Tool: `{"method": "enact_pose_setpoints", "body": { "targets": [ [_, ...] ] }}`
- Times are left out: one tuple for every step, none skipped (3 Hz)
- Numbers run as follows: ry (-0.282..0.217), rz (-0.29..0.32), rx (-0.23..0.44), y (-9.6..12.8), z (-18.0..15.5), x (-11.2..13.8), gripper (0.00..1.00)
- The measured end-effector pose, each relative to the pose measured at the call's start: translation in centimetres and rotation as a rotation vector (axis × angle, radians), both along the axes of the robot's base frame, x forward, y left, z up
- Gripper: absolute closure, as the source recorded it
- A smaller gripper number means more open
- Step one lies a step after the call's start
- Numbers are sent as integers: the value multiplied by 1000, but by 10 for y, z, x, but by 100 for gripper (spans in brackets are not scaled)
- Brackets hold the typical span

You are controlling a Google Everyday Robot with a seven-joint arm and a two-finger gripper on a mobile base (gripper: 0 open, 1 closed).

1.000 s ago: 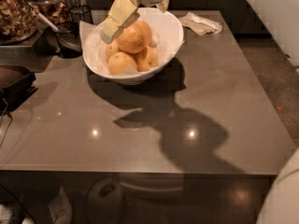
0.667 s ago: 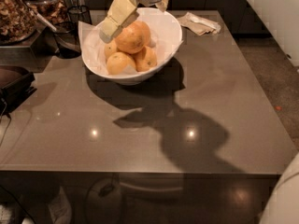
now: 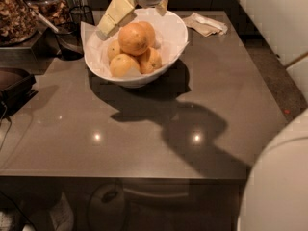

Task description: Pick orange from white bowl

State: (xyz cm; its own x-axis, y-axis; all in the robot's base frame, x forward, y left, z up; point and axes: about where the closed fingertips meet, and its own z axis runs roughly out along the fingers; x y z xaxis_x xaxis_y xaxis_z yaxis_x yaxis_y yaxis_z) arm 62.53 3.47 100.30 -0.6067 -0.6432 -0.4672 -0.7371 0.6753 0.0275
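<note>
The orange [image 3: 134, 38] lies on top of several smaller, yellower fruits [image 3: 124, 64] in the white bowl [image 3: 174, 41], which stands at the back left of the table. My gripper [image 3: 134, 19] hangs over the bowl's far rim, just behind and above the orange. Its pale yellow fingers are spread apart: the long left finger [image 3: 115, 14] slants down past the orange's left side, and the right finger [image 3: 162, 6] shows only as a short stub at the orange's upper right. Nothing is held between them.
A crumpled paper napkin [image 3: 207, 24] lies at the table's back right. Jars of dried food [image 3: 17, 16] and a dark wire holder [image 3: 72, 35] crowd the left beside the bowl. A dark appliance [image 3: 14, 88] sits at the left edge. My white body [image 3: 276, 182] fills the lower right.
</note>
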Motion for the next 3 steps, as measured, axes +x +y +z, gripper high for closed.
{"method": "enact_pose_setpoints", "body": {
  "targets": [
    [10, -22, 1, 7, -1, 23, 0],
    [7, -54, -9, 15, 0, 47, 0],
    [19, -92, -28, 16, -7, 62, 0]
  ]
}}
